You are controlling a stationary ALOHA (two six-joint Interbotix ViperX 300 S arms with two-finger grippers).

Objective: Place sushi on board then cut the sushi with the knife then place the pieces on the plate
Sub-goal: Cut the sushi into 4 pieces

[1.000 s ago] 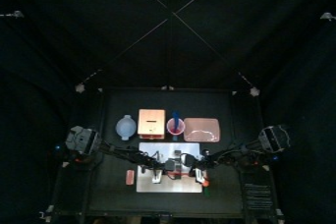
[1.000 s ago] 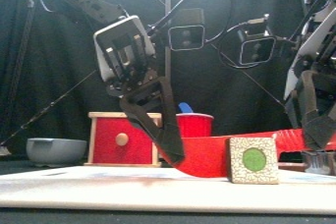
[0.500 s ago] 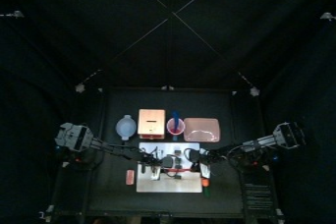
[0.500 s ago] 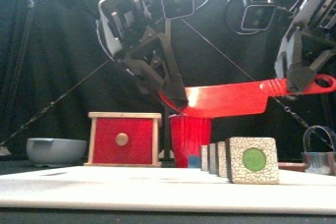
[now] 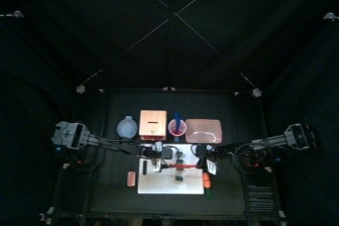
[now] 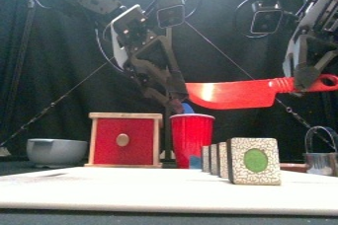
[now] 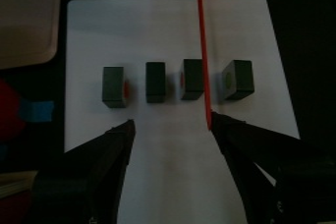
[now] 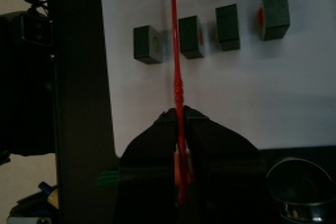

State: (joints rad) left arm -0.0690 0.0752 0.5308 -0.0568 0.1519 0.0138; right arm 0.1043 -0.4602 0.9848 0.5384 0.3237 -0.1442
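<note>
Left jaws: You found them released, spread wide and empty, above the white board [image 7: 171, 31].
Right jaws: They were clenched on the handle of the red knife [image 6: 238, 93]. The blade ran straight out ahead of them, raised clear of the board.
Sushi: Four dark green pieces [image 7: 155, 82] lay in a row on the board just ahead of the left jaws, each apart from its neighbour. The cutting appeared complete.
Handling: Each piece looked light, rigid and smooth-sided, so you had to expect tipping or slipping. The best hold was across the two broad faces, jaws straddling one piece.
Gaps: Room between neighbours was narrow. An end piece offered the freest entry.
Destination: The pink tray [image 5: 203, 130] lay beyond the board, near the red cup [image 6: 193, 138].
Clearance: The blade hung over the row between the left jaws. You needed it drawn aside first.
</note>
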